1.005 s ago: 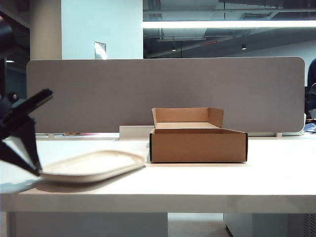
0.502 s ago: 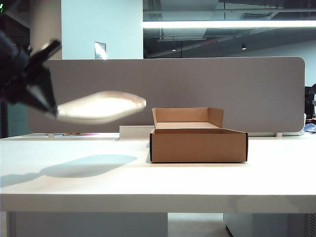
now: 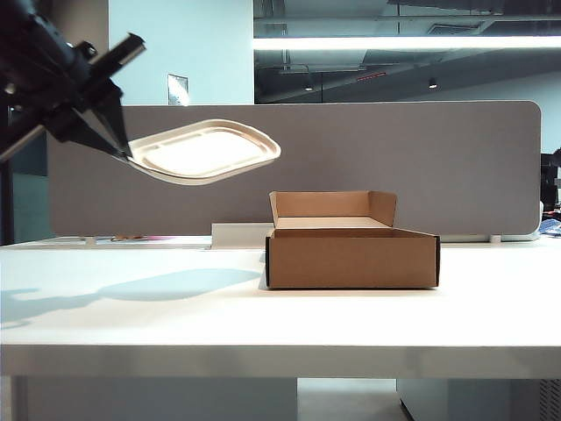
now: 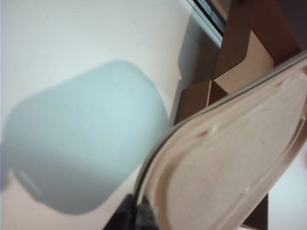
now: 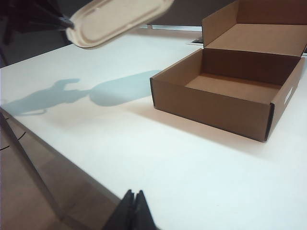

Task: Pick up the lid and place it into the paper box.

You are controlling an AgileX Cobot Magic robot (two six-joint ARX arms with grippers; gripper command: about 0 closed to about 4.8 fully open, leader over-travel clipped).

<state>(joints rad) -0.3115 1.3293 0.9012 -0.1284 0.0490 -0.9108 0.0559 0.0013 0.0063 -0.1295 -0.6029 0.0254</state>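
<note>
Lid [image 3: 204,151] hangs above the table, left of the paper box [image 3: 351,256], pinched at its edge by my left gripper [image 3: 121,149]; I should level it over the box. My right gripper [image 5: 134,203] rests closed, empty.

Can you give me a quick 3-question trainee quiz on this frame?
1. True or false: the lid rests on the table.
2. Which gripper holds the lid: A) left gripper B) right gripper?
3. What is inside the paper box?

Key:
1. False: it is held in the air, to the left of and above the box.
2. A; the right gripper is shut and holds nothing, low over the table's near edge.
3. Nothing visible.
</note>
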